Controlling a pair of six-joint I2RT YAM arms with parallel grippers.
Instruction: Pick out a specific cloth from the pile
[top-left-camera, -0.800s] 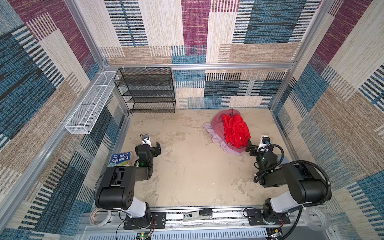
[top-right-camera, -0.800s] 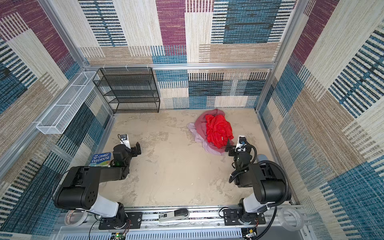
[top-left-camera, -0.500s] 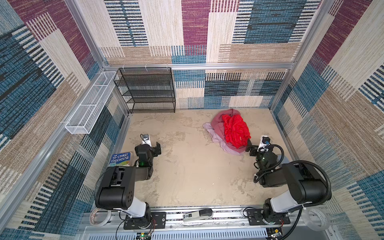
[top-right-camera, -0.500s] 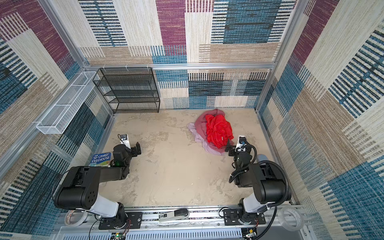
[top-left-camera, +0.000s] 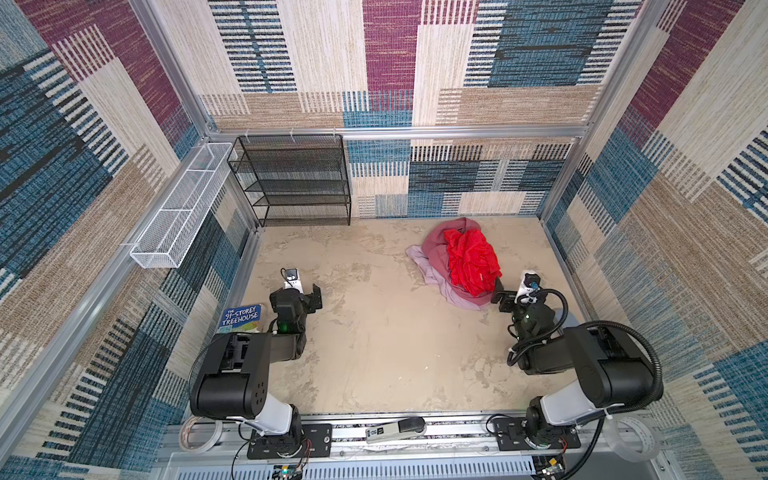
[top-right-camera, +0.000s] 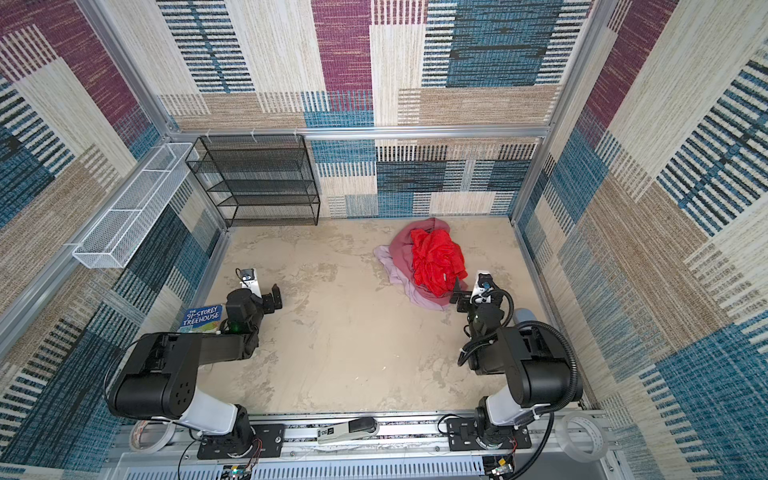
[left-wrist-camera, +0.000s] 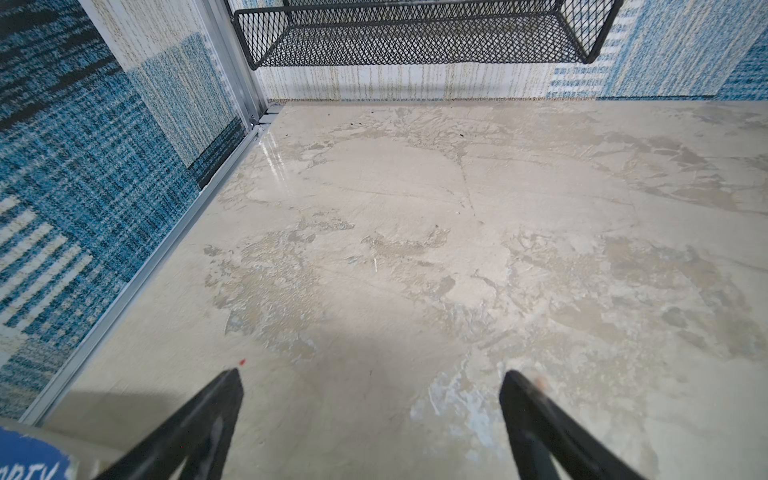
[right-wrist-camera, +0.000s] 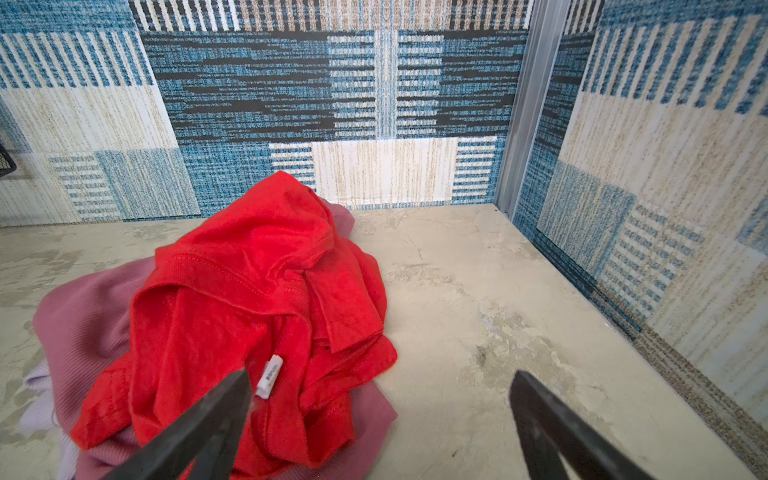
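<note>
— So, where's the cloth (top-left-camera: 419, 257)?
— Under the pile (top-left-camera: 455, 266), far right of the table (top-left-camera: 374, 340). Its lilac edge peeks out on the left, beneath the rose cloth (top-left-camera: 434, 249) (red cloth (top-left-camera: 471, 262) on top).
— And the grippers?
— The right gripper (right-wrist-camera: 381, 374) hovers just beside the pile, fingers spread wide, empty. The left gripper (left-wrist-camera: 372, 373) is well apart over bare table, likewise wide and empty.

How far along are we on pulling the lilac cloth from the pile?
Done: nothing yet. The pale lilac cloth lies under the dusty-rose cloth and red cloth in the pile, edges showing. In hand: nothing; the right gripper is open beside the pile, the left gripper open over the table. Left: grasp a lilac edge and pull it free.
</note>
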